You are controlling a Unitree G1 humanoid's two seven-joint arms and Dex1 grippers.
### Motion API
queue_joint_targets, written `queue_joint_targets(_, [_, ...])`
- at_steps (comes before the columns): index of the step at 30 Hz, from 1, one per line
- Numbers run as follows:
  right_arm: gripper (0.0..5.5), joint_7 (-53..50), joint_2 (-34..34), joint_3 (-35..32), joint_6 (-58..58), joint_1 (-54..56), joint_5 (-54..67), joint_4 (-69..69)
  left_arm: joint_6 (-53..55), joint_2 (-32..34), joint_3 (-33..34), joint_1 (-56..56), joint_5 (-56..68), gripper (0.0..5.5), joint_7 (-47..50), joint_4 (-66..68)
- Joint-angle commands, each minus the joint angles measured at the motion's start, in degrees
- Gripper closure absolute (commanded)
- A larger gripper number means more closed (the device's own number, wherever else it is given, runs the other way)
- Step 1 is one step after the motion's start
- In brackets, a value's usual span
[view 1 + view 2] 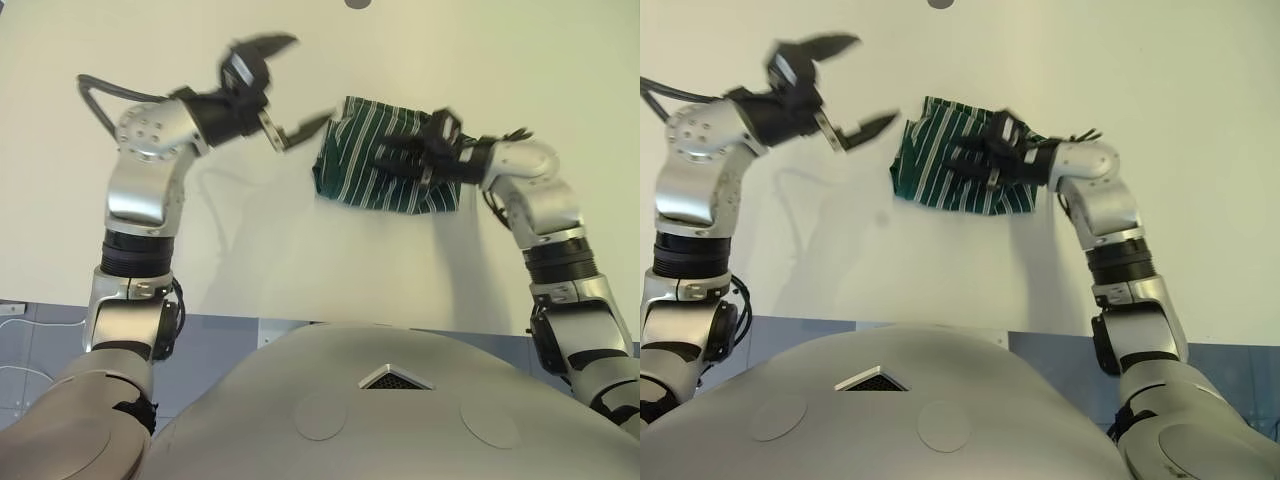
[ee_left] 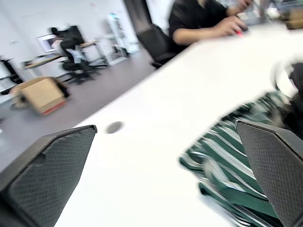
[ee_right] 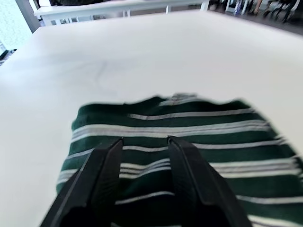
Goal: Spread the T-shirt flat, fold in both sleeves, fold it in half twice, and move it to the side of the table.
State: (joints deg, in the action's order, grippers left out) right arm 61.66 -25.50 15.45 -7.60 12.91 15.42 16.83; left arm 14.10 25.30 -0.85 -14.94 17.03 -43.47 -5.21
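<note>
On the white table (image 1: 250, 240), seen from the left eye, the T-shirt (image 1: 350, 175) lies as a small, thick packet of green cloth with white stripes, so the folding looks finished and, in my judgement, only the move to the side remains. Its long axis runs from left to right, a little tilted. The right gripper (image 1: 392, 156) lies across the packet from the right end. The left gripper (image 1: 312, 78) hangs near the left short edge, raised above the table and apart from the cloth, with its jaws spread wide and holding nothing.

From the right eye, the same layout is confirmed: the right arm is clearly the nearer one.

From the left wrist, the two fingers (image 2: 52, 170) stand far apart, with the striped cloth beyond them towards one finger.

From the right wrist, the fingers (image 3: 99, 175) are almost parallel with only a narrow gap, directly over the packet; I see cloth clamped between them. The long axis runs along the fingers' direction.
</note>
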Motion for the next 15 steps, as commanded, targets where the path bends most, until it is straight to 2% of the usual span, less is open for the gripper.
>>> queue_joint_targets(1, [3.73,-7.0,1.6,-5.0,6.2,5.2,-3.3,25.4,0.7,-1.2,2.8,0.6,0.3,0.12,4.0,2.2])
queue_joint_targets(5, [3.73,-29.3,-5.9,-20.4,11.6,5.4,2.5,47.4,1.0,-3.5,5.4,1.2,1.2,0.12,8.6,2.3])
queue_joint_targets(8, [3.73,-38.2,-8.7,-28.8,16.3,8.4,6.9,50.4,0.5,-5.9,6.6,0.8,-0.1,0.12,13.3,4.1])
queue_joint_targets(11, [3.73,-40.3,-4.4,-28.9,26.5,15.1,4.7,38.8,-0.8,-8.4,6.5,-2.3,-0.7,0.12,16.7,6.0])
queue_joint_targets(15, [3.73,-46.2,1.3,-22.4,30.2,14.2,-4.7,17.8,-2.6,-10.6,6.9,-5.1,-1.9,0.12,20.7,8.3])
